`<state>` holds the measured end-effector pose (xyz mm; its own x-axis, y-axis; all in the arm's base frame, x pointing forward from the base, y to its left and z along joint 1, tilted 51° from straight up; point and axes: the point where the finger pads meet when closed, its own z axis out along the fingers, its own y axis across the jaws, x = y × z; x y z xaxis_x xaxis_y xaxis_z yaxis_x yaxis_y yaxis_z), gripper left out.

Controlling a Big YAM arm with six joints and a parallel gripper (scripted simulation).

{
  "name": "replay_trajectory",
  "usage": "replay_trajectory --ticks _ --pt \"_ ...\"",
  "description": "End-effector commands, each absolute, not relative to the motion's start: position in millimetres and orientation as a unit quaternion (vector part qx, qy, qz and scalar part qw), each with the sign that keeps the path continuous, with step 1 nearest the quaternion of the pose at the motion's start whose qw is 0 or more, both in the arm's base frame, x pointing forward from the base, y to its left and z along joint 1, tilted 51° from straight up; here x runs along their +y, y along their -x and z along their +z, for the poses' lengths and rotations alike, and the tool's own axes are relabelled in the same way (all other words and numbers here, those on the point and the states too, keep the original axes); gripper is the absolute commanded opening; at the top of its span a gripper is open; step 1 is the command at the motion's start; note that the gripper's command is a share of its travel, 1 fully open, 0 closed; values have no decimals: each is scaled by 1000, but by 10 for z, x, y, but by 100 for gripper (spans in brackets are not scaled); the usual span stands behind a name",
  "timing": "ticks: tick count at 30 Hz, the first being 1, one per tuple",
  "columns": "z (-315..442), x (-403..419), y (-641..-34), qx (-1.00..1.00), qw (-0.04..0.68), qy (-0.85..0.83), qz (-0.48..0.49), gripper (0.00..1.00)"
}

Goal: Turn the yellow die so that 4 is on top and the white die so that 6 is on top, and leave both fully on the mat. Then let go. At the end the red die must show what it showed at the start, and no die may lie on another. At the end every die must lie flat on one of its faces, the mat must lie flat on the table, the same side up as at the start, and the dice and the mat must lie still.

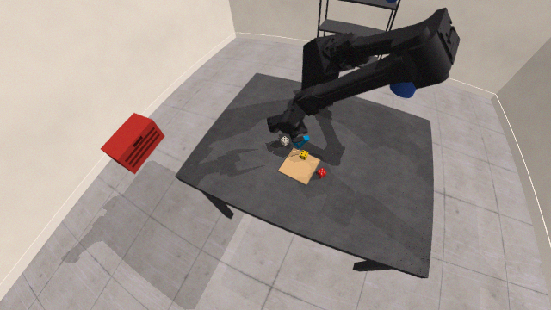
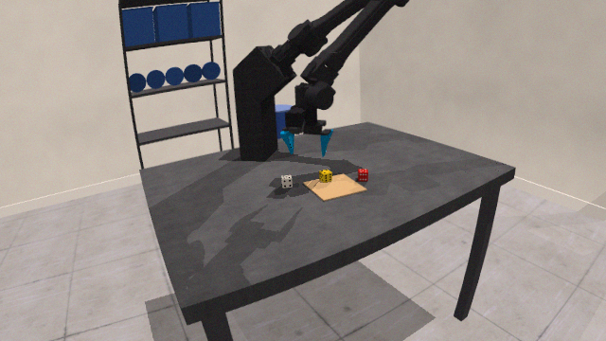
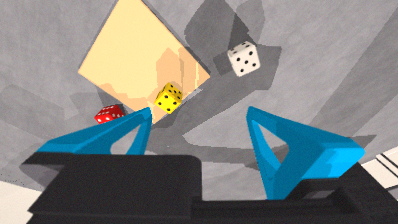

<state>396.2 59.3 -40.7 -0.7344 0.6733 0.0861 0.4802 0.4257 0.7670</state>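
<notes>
The yellow die stands on the tan mat, close to its robot-side edge; its top seems to show 4. Whether it is fully on is hard to tell. The white die lies on the table beside the mat, its top seemingly 5. The red die lies off the mat's other side, its top partly hidden by a finger in the wrist view. My gripper is open and empty, above the table on the robot side of the dice.
The dark table carries the arm's base at its back. A blue bin stands behind the table, and a shelf rack stands at the back. A red box is left of the table.
</notes>
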Motion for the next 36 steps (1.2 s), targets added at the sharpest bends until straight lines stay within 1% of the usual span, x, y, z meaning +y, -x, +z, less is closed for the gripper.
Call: replay_trajectory --ticks 1,19,23,26,31,36 --pt "-454 432 -4029 799 102 -419 419 100" --pt "-750 214 -3910 652 -22 -625 429 100" --pt "-802 154 -3925 610 -47 -665 429 100" --pt "-814 136 -3936 599 -53 -674 429 100" --pt "-916 82 -3854 535 -94 -727 420 100" --pt "-935 57 -3865 517 -103 -739 419 100"
